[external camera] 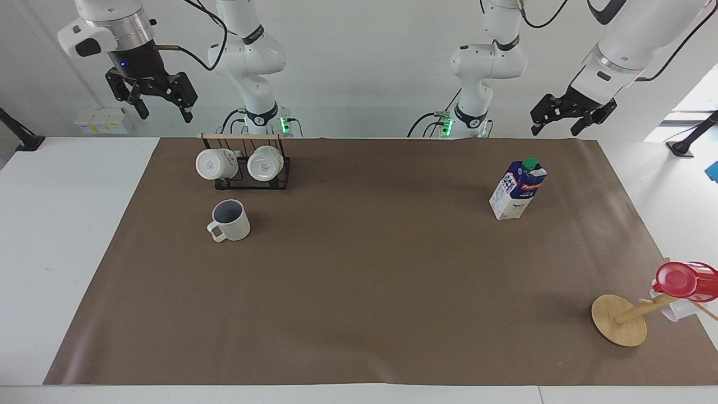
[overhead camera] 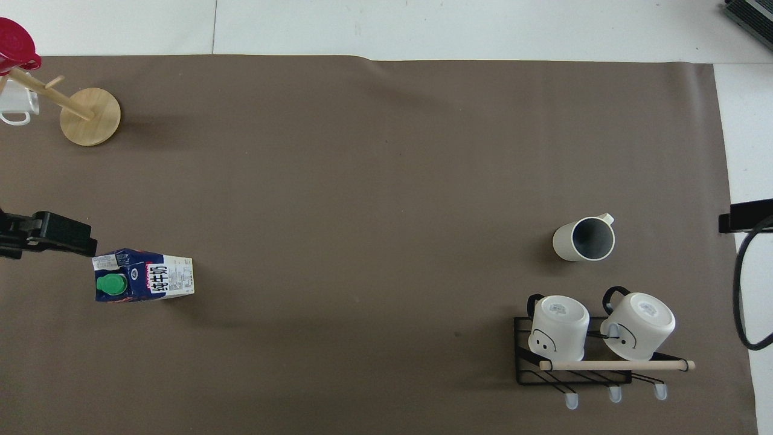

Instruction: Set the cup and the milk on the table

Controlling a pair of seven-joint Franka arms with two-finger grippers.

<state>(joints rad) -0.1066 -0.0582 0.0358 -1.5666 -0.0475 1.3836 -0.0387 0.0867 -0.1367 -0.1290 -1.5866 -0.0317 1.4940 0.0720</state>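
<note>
2 racked mugs (external camera: 241, 164) (beside cup (external camera: 230, 221))

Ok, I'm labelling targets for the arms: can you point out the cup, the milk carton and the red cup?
cup (external camera: 231, 220), facing view, on its cream outer wall.
milk carton (external camera: 516, 189), facing view, on its printed side.
red cup (external camera: 677, 280), facing view, on its red base, hanging on the wooden stand.

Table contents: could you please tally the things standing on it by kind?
Mugs and cups: 5 (cream ceramic mug, white rack-hung mugs, red cup, pale cup beside it)
Milk cartons: 1 (blue-and-white gable carton)
Stands: 2 (black wire rack, wooden peg tree)
Total: 8
</note>
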